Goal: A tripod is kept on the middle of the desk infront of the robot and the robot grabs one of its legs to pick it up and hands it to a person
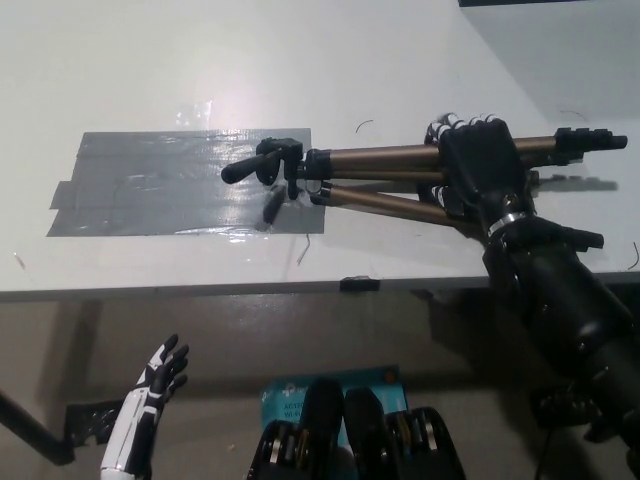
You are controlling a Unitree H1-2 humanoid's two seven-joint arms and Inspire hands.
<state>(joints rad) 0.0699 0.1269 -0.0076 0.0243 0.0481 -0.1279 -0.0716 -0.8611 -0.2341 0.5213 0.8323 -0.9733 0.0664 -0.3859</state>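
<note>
Right robot hand [478, 160] curls closed over the tripod [390, 175] legs.

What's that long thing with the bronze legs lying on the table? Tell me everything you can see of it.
It is a tripod, folded and lying on its side on the white desk. Its legs look like bronze metal tubes with black feet pointing toward the right edge. The black head, with a handle sticking out to the left, rests over a patch of grey tape. The robot's black right hand lies across the legs about midway, fingers curled over them.
</note>
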